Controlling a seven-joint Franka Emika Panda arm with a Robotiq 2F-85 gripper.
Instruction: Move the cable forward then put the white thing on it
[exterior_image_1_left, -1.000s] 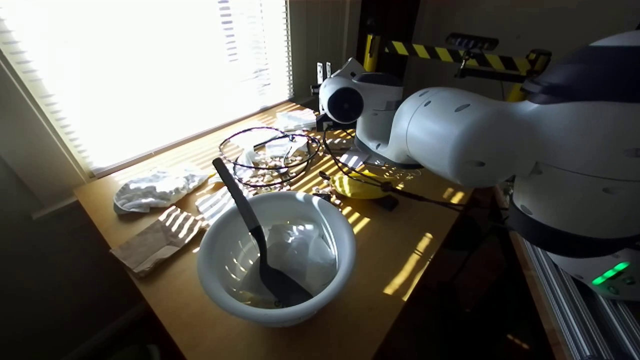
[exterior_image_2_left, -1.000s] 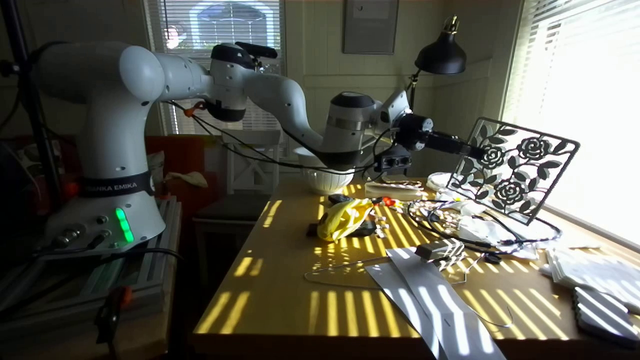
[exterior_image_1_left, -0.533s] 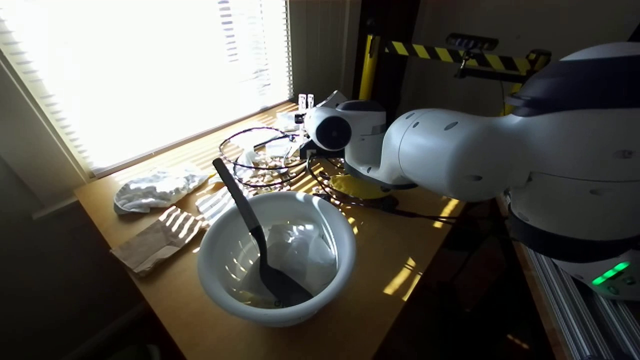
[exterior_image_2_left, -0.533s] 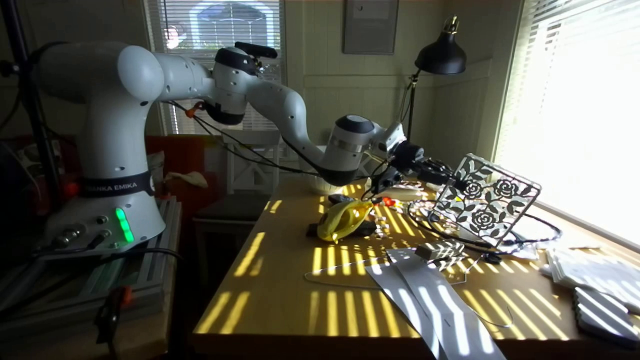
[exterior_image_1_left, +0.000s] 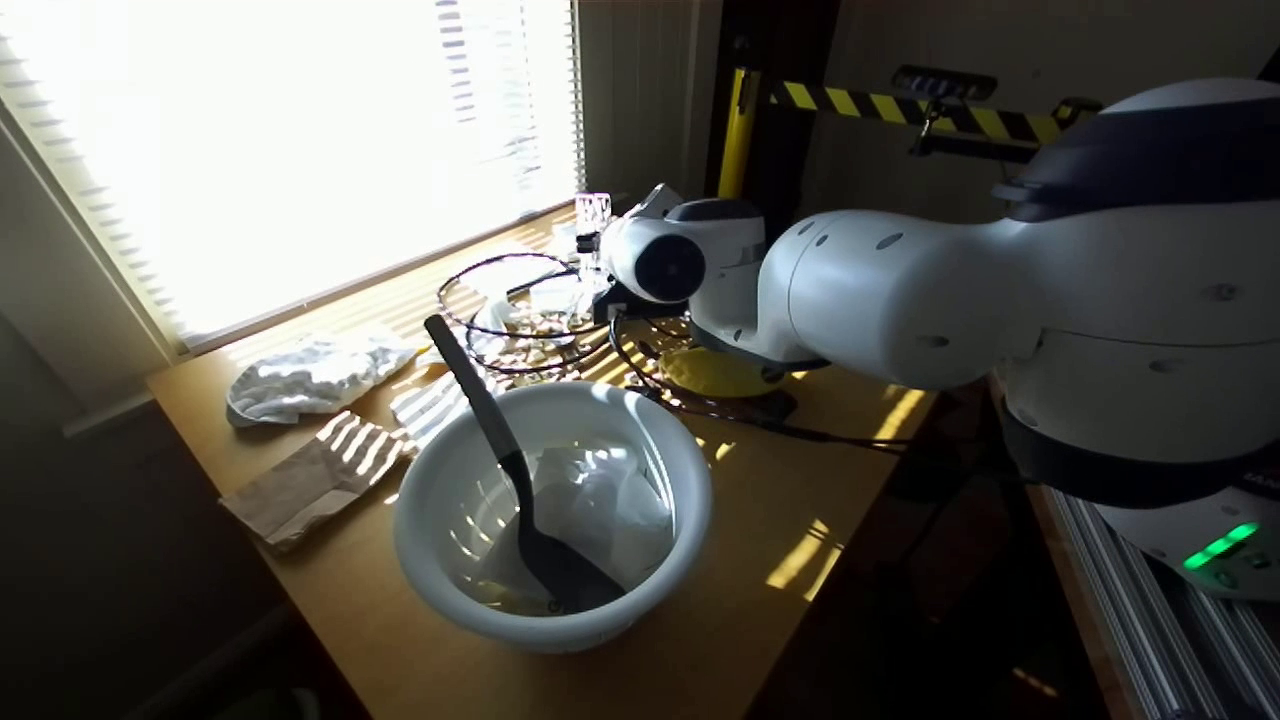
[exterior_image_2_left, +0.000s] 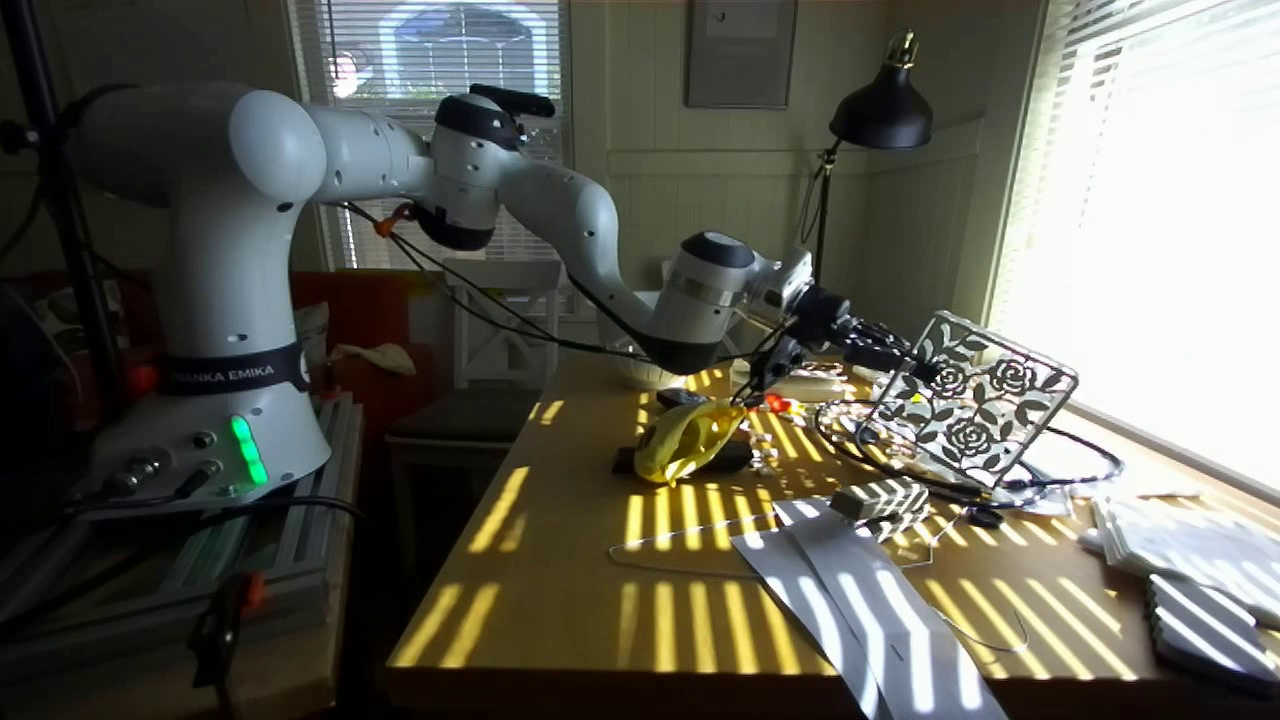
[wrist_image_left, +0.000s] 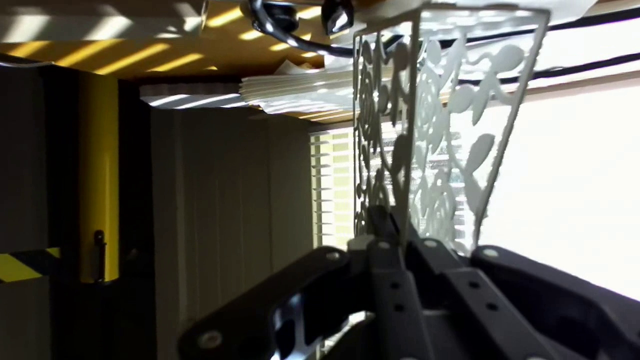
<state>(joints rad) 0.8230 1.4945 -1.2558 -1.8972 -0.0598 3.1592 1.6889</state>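
White openwork holder (exterior_image_2_left: 968, 435), held tilted in the end effector (wrist_image_left: 398, 230), is best levelled over the looped cable (exterior_image_2_left: 940, 486) before gentle lowering.

arm (exterior_image_2_left: 582, 218): white | wrist cap (exterior_image_2_left: 717, 248): dark | base light (exterior_image_2_left: 248, 450): green | jaws: black

Cable (wrist_image_left: 305, 46) partly hidden, window (exterior_image_1_left: 300, 150) cut off

Got sun-striped wooden table (exterior_image_2_left: 560, 620) on my feeds. On it I see white bowl (exterior_image_1_left: 697, 490), brown paper (exterior_image_1_left: 290, 492), crumpled pale bundle (exterior_image_1_left: 315, 380), loops of black cable (exterior_image_1_left: 441, 300), paper stack (exterior_image_2_left: 1190, 545), yellow bag-ish thing (exterior_image_2_left: 690, 440) with black bar (exterior_image_2_left: 730, 458) under or behind it. White paper strips (exterior_image_2_left: 880, 610) poke past edge.
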